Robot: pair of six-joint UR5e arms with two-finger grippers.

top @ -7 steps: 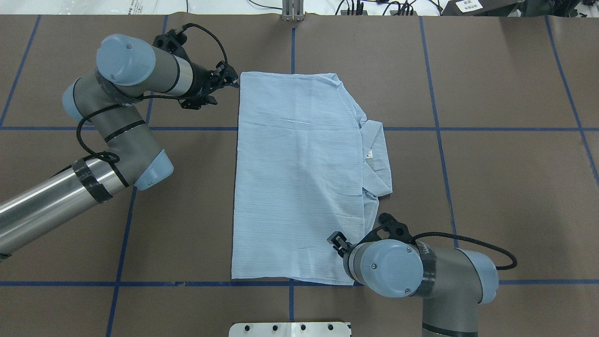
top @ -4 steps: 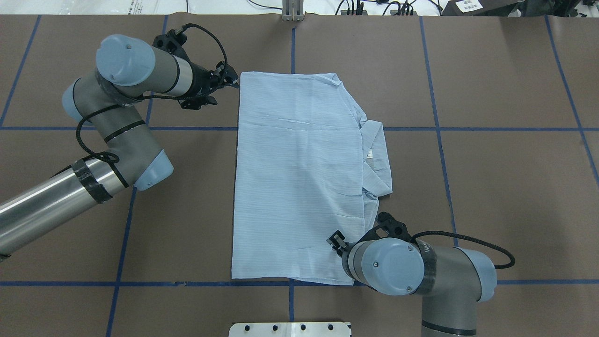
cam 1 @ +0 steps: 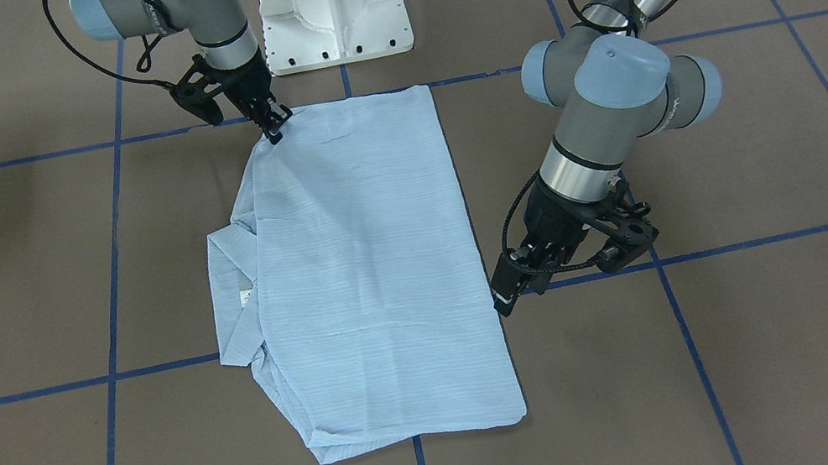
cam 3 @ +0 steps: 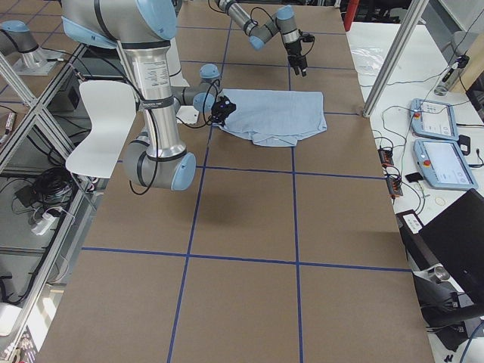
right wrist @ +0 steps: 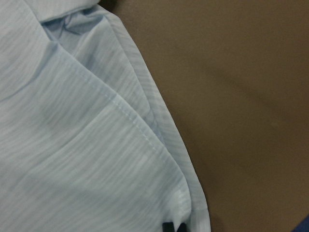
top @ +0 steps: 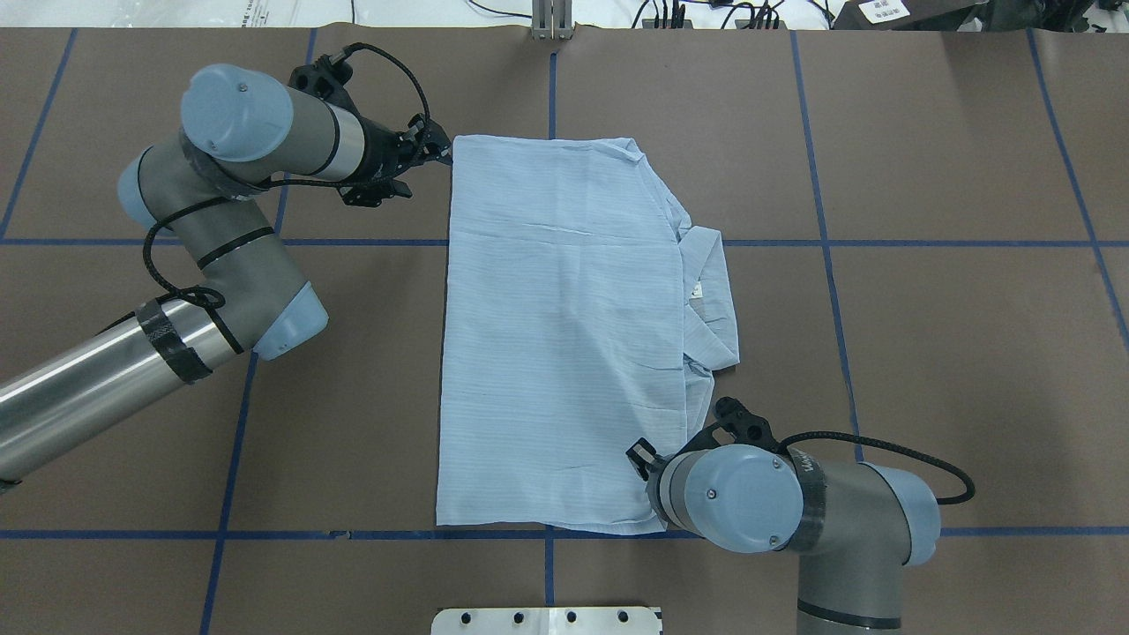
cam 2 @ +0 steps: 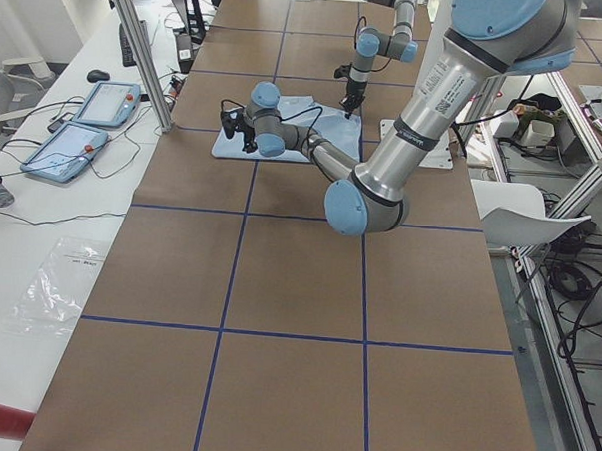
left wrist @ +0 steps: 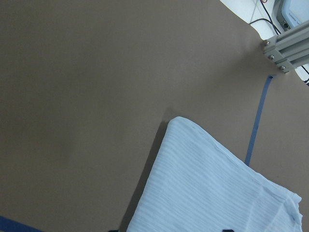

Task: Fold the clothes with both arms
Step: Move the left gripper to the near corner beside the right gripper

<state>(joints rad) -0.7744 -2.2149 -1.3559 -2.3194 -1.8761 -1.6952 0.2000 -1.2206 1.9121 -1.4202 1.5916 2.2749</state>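
**Claws Flank Shirt at Opposite Corners**

The folded shirt (top: 564, 335) lies mid-desk (top: 926, 353), its long axis running away from the robot. The left claw (top: 444, 153), jaws spread, sits just off the far-left corner. The right claw (cam 1: 275, 129) appears clenched on the near-right corner.
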